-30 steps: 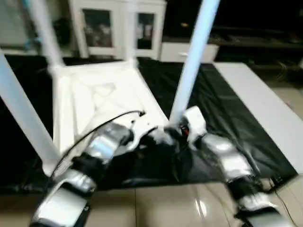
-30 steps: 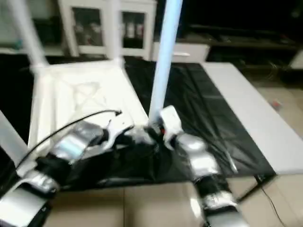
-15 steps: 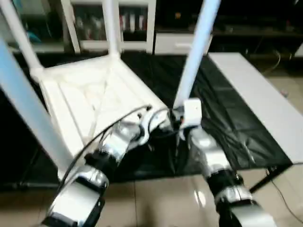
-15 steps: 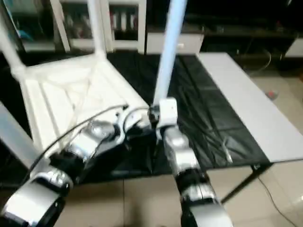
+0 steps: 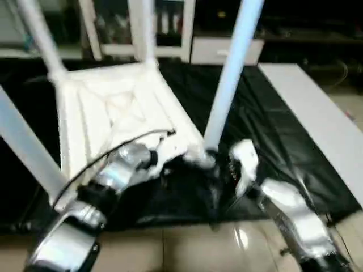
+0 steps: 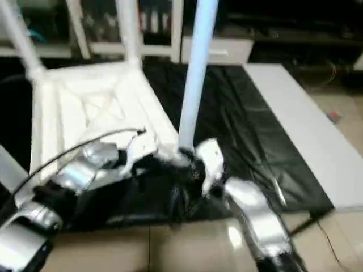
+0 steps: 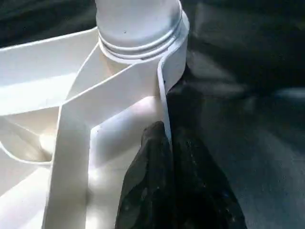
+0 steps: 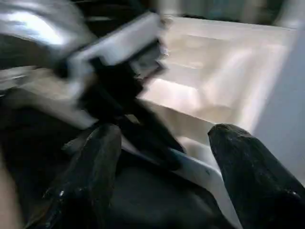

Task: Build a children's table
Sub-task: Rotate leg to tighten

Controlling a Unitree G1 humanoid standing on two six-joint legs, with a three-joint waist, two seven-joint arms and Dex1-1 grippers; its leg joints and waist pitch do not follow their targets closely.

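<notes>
The children's table lies upside down on black cloth, its white ribbed tabletop (image 5: 113, 107) facing up. Three legs stand in its far left (image 5: 39, 39), far right (image 5: 142, 28) and near left (image 5: 28, 147) corners. A fourth leg (image 5: 227, 85) rises from the near right corner socket (image 7: 138, 28). My left gripper (image 7: 167, 157) is shut on the tabletop's thin rim just beside that socket, and it also appears in the head view (image 5: 170, 170). My right gripper (image 8: 164, 133) is open with nothing between its fingers. It hangs just in front of the near right leg's base (image 5: 224, 173).
A flat white board (image 5: 317, 124) lies along the right side of the black cloth (image 5: 266, 130). White glass-door cabinets (image 5: 170, 22) stand behind. Shiny tiled floor (image 5: 198, 249) shows in front, under my forearms.
My right gripper has drawn back from the base of the near right leg and its fingers have spread wider. The left gripper keeps its hold on the rim. The head camera shifted.
</notes>
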